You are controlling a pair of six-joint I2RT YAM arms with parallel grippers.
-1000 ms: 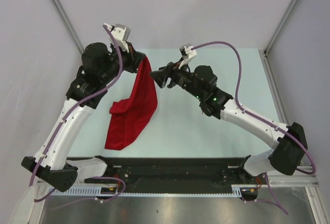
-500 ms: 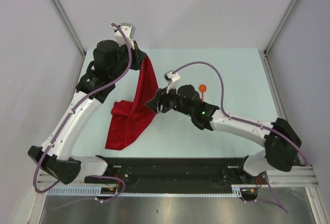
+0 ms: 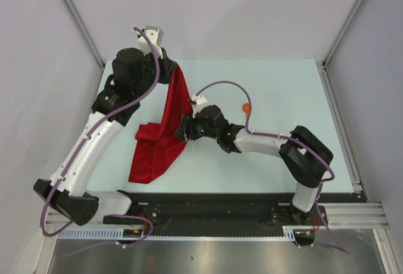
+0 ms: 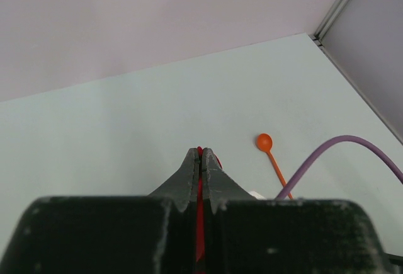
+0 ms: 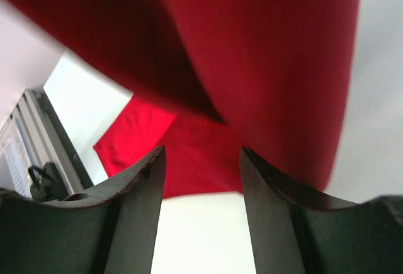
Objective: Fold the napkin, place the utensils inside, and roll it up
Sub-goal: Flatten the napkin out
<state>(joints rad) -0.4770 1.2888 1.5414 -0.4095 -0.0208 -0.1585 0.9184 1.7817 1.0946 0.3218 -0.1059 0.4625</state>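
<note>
- The table [image 3: 283, 79] carries the cloth on its left half. A slide off the near edge is judged possible if the draped end is dragged that way.
- The napkin [image 3: 160, 151] is held up by one corner at the far left and hangs as a slanted sheet, its lower end bunched on the table. It is not yet spread or folded. If it is laid down as it hangs, creases and a doubled-over flap are likely to be trapped in the fold.
- The left gripper [image 4: 200, 155] is clenched on the napkin's top corner, with only a thin red edge seen between the jaws. So slim a hold could be pulled out by a tug from the other arm.
- The right gripper [image 5: 200, 155] is released, jaws apart, and is pointed at the hanging cloth with nothing held. Two layers, or none, could be caught if the jaws are closed on sloping fabric.
- The cable [image 4: 343, 151] of the right arm is looped close by the spoon and could sweep it.
- The spoon [image 4: 264, 142] lies untouched on the table, right of the napkin and apart from it. A knock could send it out of easy reach.
</note>
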